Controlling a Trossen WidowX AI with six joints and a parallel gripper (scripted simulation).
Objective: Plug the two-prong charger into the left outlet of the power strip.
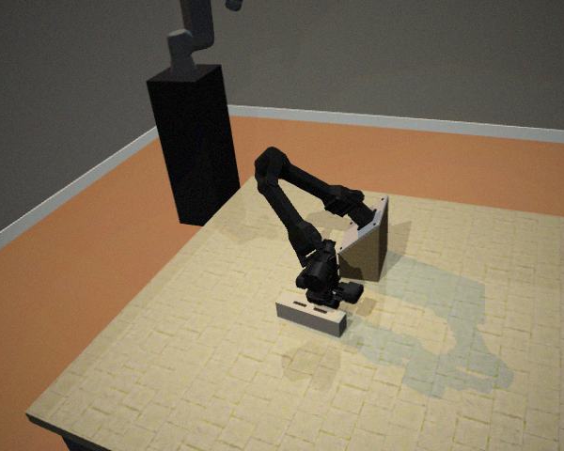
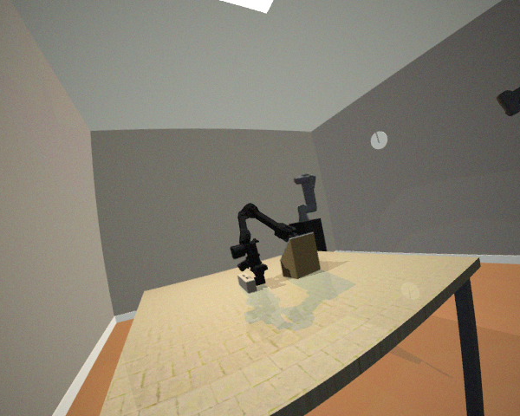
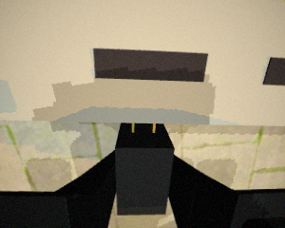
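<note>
Jaws closed on the charger (image 3: 144, 178), dark block held upright btwn the two black fingers, w/ its two yellow prongs (image 3: 142, 128) pointing away from the wrist cam toward the power strip (image 3: 147, 102). In wrist view only short stubs of the prongs show, tips right at the near edge of the strip's pale body; can't tell if they touch it. Directly past the prongs is a dark rectangular outlet slot (image 3: 150, 65), roughly in line w/ them; a second dark slot (image 3: 278, 71) sits off to the right, partly cut by the frame edge. Top view: arm (image 1: 291, 213) folds over from its wedge-shaped brown mount (image 1: 365, 252), wrist tipped down over the power strip (image 1: 311, 318), a pale grey bar lying on the tiled table (image 1: 175, 349); jaws (image 1: 321, 298) sit at the strip's back edge, near its middle-right. Two small slits visible on the strip's top face. Charger itself hidden by the wrist in that view. Exterior view: same pose, strip (image 2: 247, 282) small and just beside the lowered wrist, detail too small to read.
</note>
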